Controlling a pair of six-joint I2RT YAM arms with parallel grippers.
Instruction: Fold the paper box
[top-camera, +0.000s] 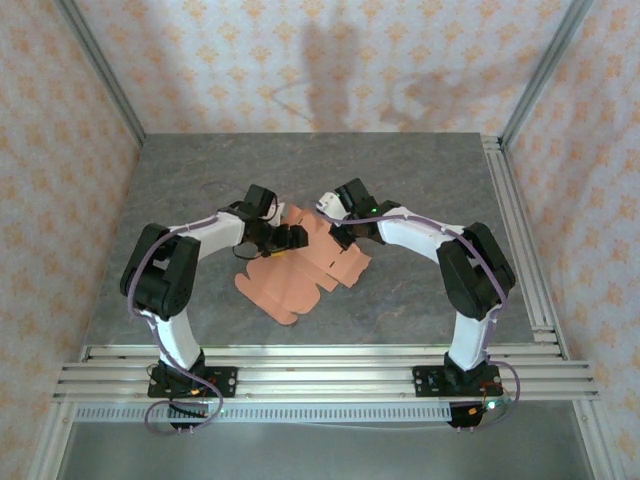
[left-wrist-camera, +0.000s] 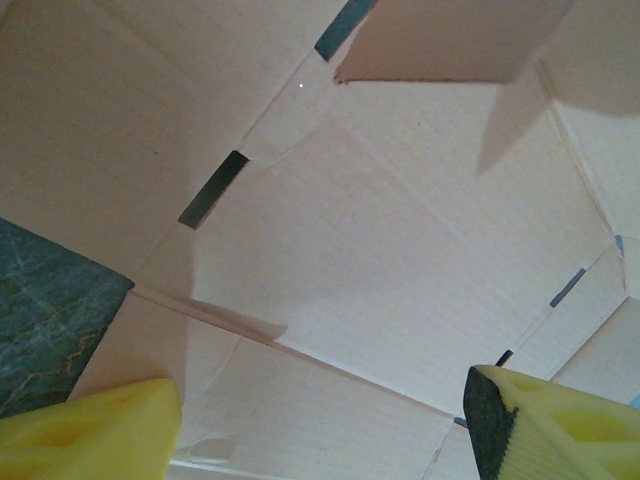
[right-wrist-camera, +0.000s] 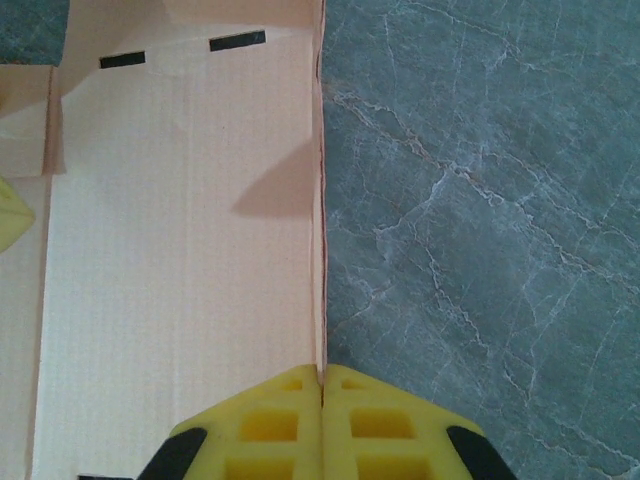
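Observation:
The paper box (top-camera: 290, 285) is a salmon-orange die-cut card lying partly folded mid-table between the two arms. My right gripper (top-camera: 338, 236) sits at its far right edge. In the right wrist view the yellow fingers of the right gripper (right-wrist-camera: 322, 378) are shut on an upright side wall of the paper box (right-wrist-camera: 180, 250), seen edge-on. My left gripper (top-camera: 288, 238) hovers over the card's far left part. In the left wrist view it (left-wrist-camera: 320, 435) is open, its fingertips (left-wrist-camera: 100, 430) wide apart just above the pale inner face of the paper box (left-wrist-camera: 380, 230), with nothing between them.
The grey marbled table (top-camera: 420, 180) extends bare behind and to the right of the card (right-wrist-camera: 480, 200). Aluminium rails (top-camera: 320, 365) run along the near edge, with another rail (top-camera: 520, 230) on the right. Patterned walls enclose the back and sides.

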